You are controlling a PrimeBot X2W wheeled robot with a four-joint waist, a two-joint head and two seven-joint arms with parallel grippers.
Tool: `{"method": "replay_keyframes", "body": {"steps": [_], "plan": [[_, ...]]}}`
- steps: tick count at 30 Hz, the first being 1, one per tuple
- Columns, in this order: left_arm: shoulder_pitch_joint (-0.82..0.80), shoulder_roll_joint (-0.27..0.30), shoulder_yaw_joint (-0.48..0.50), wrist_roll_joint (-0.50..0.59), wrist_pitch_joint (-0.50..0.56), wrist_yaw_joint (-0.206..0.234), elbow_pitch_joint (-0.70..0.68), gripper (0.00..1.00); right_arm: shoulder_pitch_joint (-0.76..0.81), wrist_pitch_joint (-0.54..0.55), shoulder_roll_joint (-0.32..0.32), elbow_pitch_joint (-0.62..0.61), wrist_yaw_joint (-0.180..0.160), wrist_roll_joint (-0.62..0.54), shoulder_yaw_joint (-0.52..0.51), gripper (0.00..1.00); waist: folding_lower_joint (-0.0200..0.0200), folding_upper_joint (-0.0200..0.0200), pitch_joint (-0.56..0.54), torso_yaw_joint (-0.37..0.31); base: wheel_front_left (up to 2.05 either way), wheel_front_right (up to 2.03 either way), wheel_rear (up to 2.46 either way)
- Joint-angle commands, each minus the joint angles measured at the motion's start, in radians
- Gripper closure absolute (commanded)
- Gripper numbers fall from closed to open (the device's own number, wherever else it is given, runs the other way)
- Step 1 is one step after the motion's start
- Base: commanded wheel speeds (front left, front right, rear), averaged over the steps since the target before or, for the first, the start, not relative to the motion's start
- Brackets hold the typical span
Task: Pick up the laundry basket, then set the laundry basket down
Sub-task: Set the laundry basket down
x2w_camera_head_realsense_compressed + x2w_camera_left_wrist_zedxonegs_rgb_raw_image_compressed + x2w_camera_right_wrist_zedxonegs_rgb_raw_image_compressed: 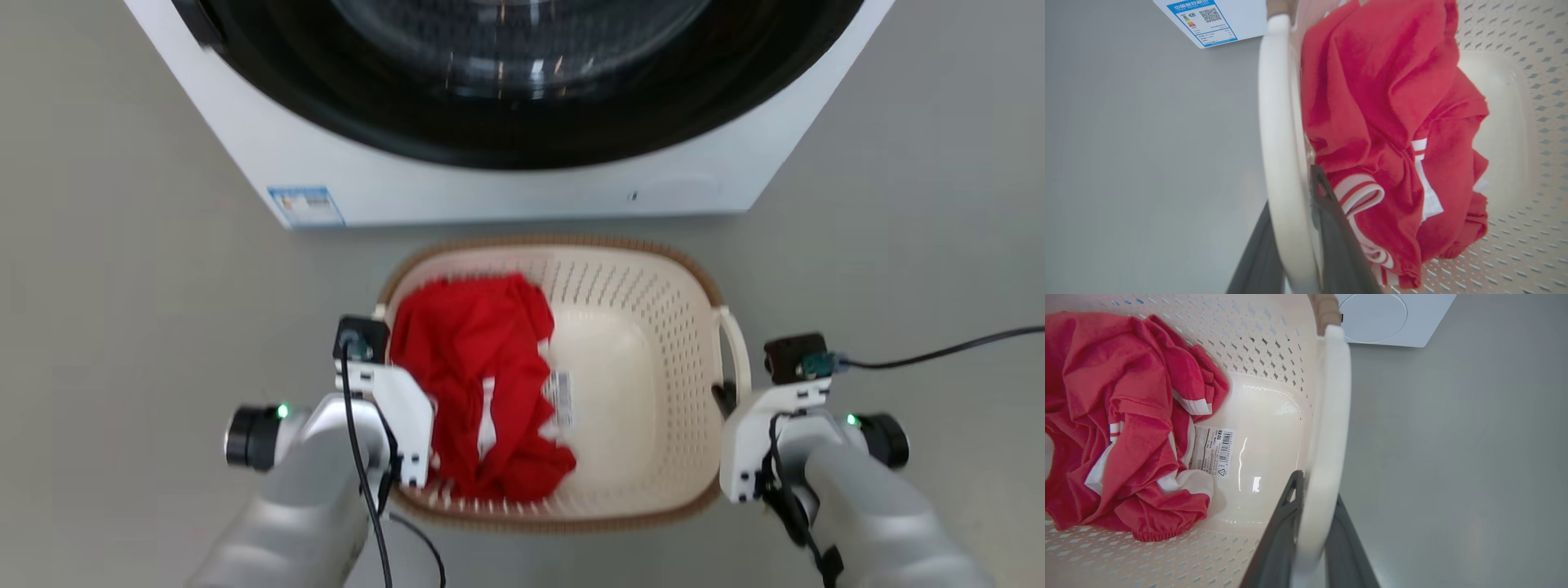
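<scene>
Basket (645, 343) likely light, stiff plastic, slick; shirt (473, 367) piled toward left, may tip. Left claw (1294, 228) pinching left handle (1274, 122), right claw (1316, 514) pinching right handle (1331, 416): good holds.

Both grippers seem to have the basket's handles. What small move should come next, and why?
Probably a level lowering with both arms together. The left gripper is shut on the left loop handle and the right gripper on the right loop handle of the laundry basket; the red garment lies toward its left side, so an uneven descent could tip it.
</scene>
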Motion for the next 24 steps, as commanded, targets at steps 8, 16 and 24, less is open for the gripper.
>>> {"method": "replay_keyframes", "body": {"steps": [8, 16, 24], "plan": [[-0.128, 0.003, 0.011, 0.010, -0.059, 0.014, -0.003, 1.00, -0.096, -0.070, 0.029, -0.021, 0.008, 0.013, 0.034, 1.00, 0.0000, -0.0001, 0.205, 0.019, 0.00, 0.00, 0.00], [-0.204, 0.003, 0.001, 0.003, -0.072, 0.026, -0.007, 1.00, -0.201, -0.110, 0.029, 0.026, 0.008, 0.006, 0.027, 1.00, 0.0000, -0.0001, 0.335, 0.031, 0.00, 0.00, 0.00], [-0.277, 0.003, -0.009, -0.006, -0.090, 0.037, -0.011, 1.00, -0.261, -0.146, 0.029, 0.054, 0.008, -0.010, 0.029, 1.00, 0.0000, -0.0001, 0.421, 0.044, 0.00, 0.00, 0.00]]}}
